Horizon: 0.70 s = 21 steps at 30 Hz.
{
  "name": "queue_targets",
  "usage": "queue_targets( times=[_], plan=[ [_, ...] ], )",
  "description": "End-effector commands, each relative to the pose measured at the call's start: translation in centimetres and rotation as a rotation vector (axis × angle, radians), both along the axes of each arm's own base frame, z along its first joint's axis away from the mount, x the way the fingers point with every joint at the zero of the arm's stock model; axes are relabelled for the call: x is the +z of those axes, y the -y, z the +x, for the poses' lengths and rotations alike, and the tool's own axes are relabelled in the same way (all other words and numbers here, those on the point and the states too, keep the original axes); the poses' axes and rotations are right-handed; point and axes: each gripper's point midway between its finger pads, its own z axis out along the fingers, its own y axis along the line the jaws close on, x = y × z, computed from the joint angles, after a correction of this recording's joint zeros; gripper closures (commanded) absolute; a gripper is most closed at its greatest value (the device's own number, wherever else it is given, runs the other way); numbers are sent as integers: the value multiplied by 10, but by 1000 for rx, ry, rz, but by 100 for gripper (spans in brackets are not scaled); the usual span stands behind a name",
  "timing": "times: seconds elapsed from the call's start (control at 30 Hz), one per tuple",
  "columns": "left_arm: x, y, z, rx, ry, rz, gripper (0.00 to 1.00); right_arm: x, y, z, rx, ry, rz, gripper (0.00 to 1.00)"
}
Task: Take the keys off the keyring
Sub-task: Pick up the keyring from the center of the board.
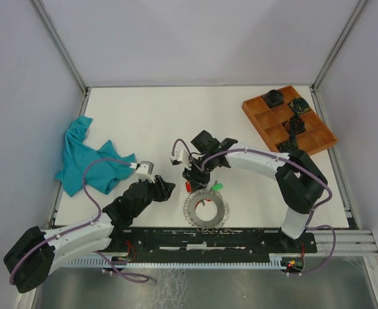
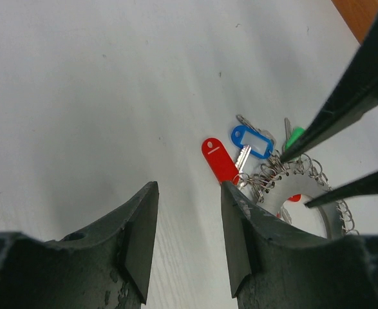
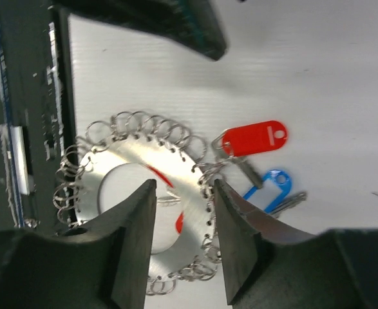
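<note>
Seeing one keyring: a flat silver disc with a centre hole and small wire loops all round the rim. Flat on the white table, just ahead of the base rail, between the two arms.

Counting three tagged keys at its far edge: one red tag, one blue tag, one green tag. All on the table just outside the rim, red and blue side by side, green a little apart. Some red also showing through the hole; can't tell what.

Right gripper at the disc's far edge near the red tag. Not clamped on the band; can't tell whether around it or only above it.

Left gripper just left of the ring, jaws released, only bare table between them, one finger just beside the red tag's end.

Further out: one teal cloth, crumpled near the left edge. One wooden compartment tray at far right, with at least three small dark parts in it.
</note>
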Motion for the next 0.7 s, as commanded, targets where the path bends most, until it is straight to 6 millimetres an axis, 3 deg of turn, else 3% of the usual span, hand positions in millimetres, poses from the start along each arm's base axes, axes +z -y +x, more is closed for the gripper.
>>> queue_targets(
  times=[0.0, 0.27, 0.5, 0.67],
  plan=[
    [9, 1, 1, 31, -3, -93, 49, 1, -4, 16, -123, -38, -64, 55],
    [6, -3, -5, 30, 2, -123, 49, -22, 0, 19, -169, -68, -159, 57],
    [6, -4, -6, 30, 8, -126, 49, -25, -1, 9, -127, -44, -199, 57],
    [8, -3, -6, 26, 8, -133, 49, -31, 3, 9, -102, -10, -248, 68]
  ],
)
